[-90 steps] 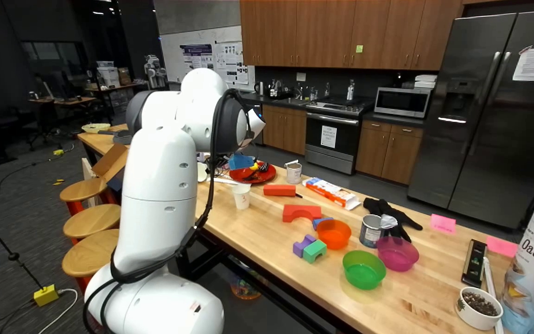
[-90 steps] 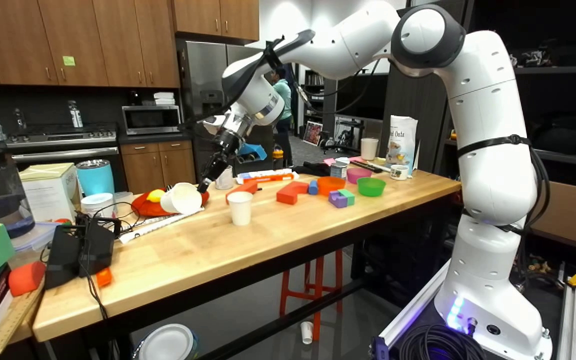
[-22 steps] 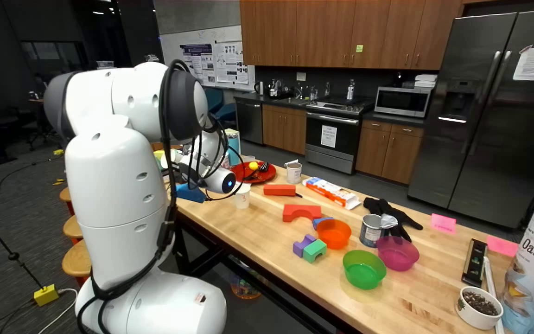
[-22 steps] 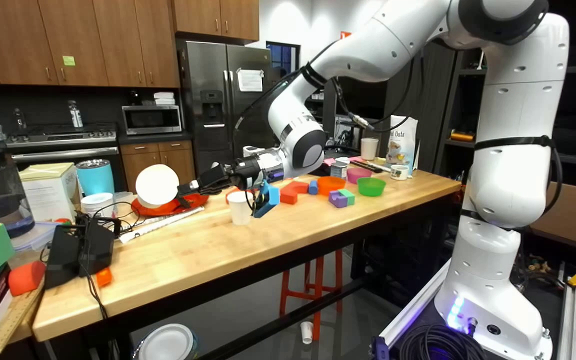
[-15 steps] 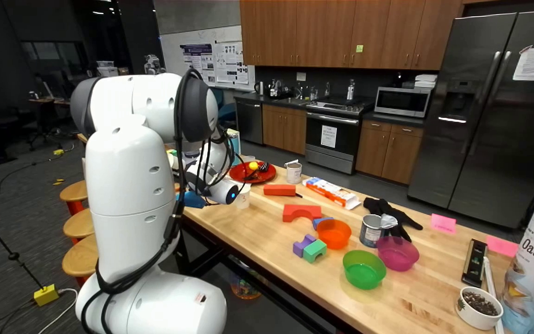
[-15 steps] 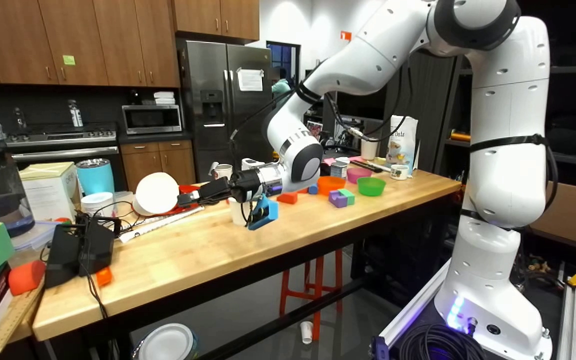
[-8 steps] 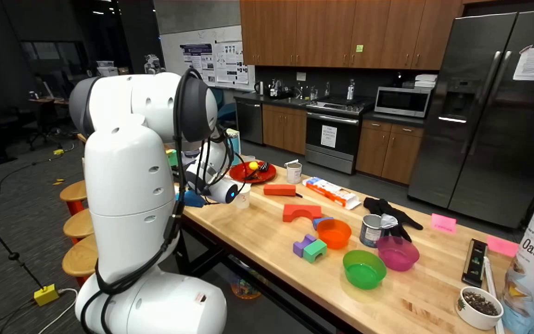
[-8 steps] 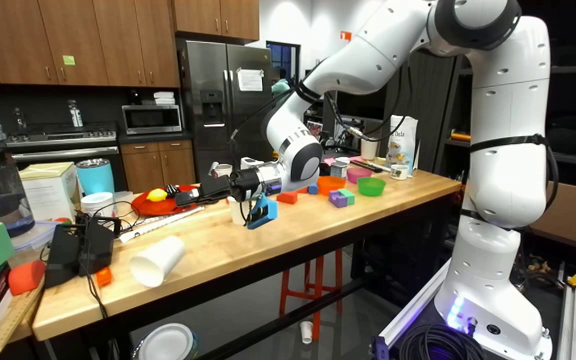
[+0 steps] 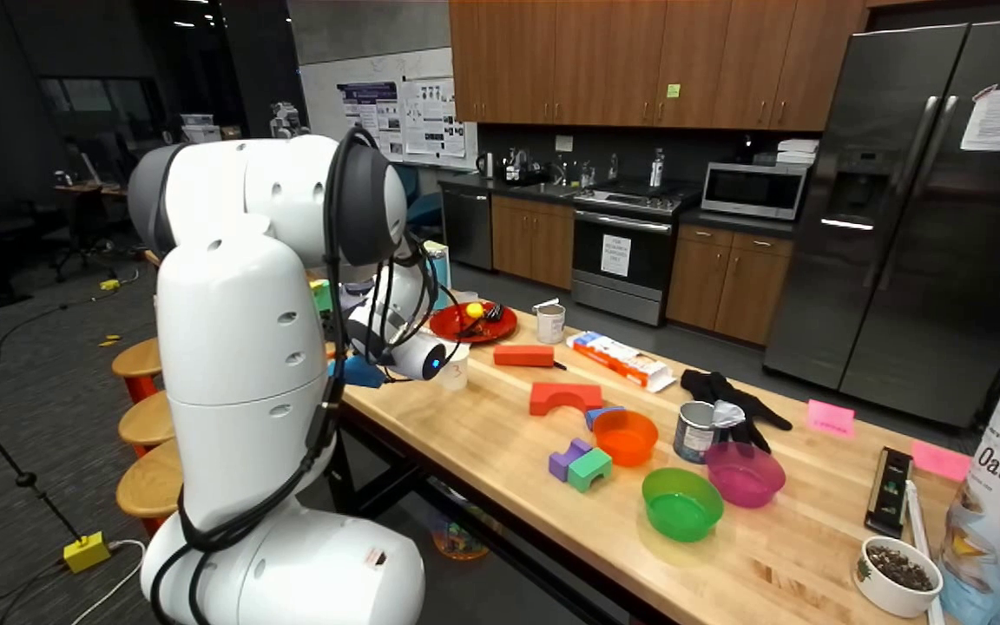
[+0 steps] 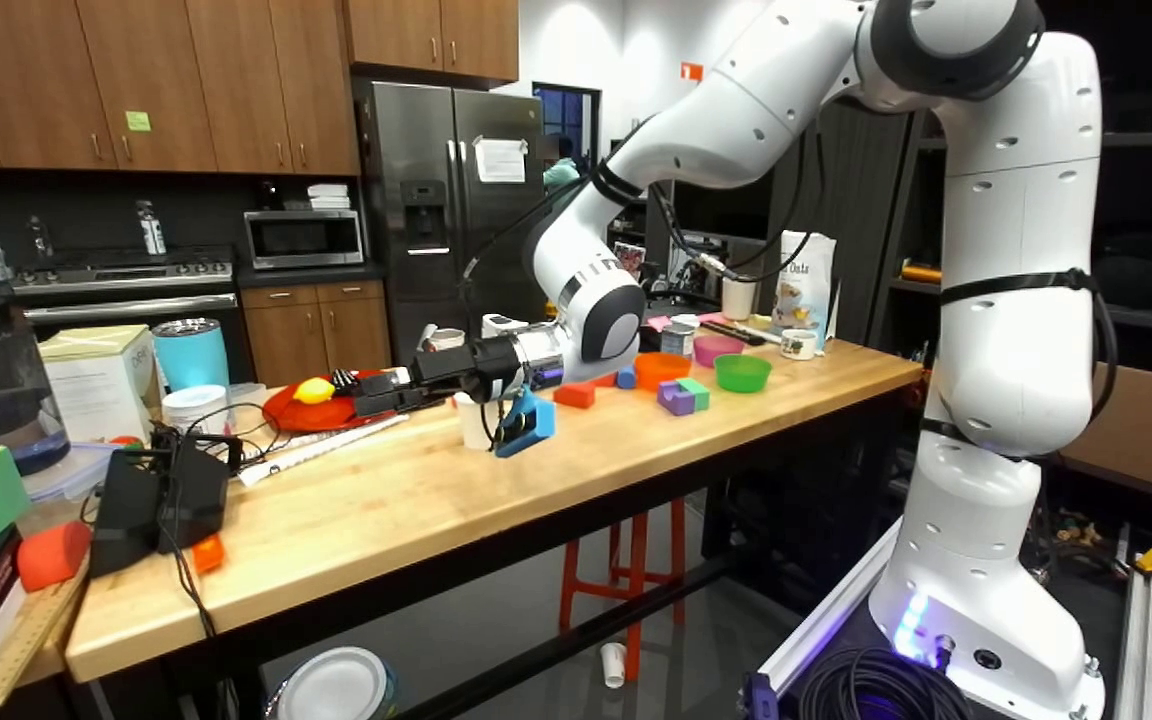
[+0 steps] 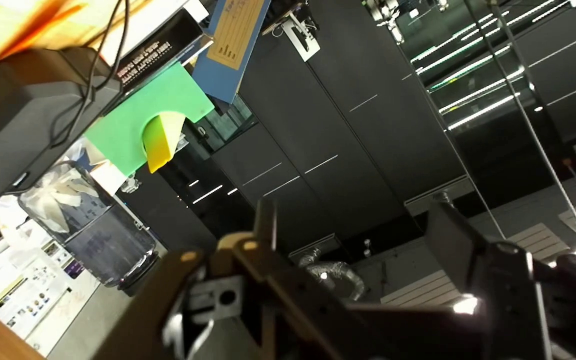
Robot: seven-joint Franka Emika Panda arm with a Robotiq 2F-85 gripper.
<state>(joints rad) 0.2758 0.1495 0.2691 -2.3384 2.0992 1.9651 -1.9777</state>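
The black hand (image 11: 353, 220) is unclenched and empty: in the wrist view its two dark fingers (image 11: 453, 240) stand well spread, with only air between them. In an exterior view it hangs over the pale wooden surface (image 10: 416, 500), roughly level, its tips seen across the edge of the round red plate (image 10: 336, 415); whether they touch the plate cannot be told. The plate lies flat on the surface and bears a yellow lemon-shaped piece (image 10: 314, 390) and a black, white-streaked object (image 9: 493, 312) too small to make out. A long, flat white strip (image 10: 321, 450) lies next to the plate. A white cup marked with a red 3 (image 9: 455, 378) stands upright, partly hidden by the white arm (image 9: 266, 321) in both exterior views. A rectangular red block (image 9: 523, 355) and a red arch-shaped block (image 9: 564, 398) lie farther along. Beyond them, a small purple block (image 9: 562, 464) sits against a small green arched block (image 9: 589, 469), near a translucent orange bowl (image 9: 626, 441). A translucent green bowl (image 9: 681, 508) and a translucent magenta bowl (image 9: 745, 477) stand side by side. Toward the opposite end of the surface are a light-blue tumbler (image 10: 191, 355), a white tub (image 10: 194, 408) and a pair of black speaker-like boxes (image 10: 191, 495).
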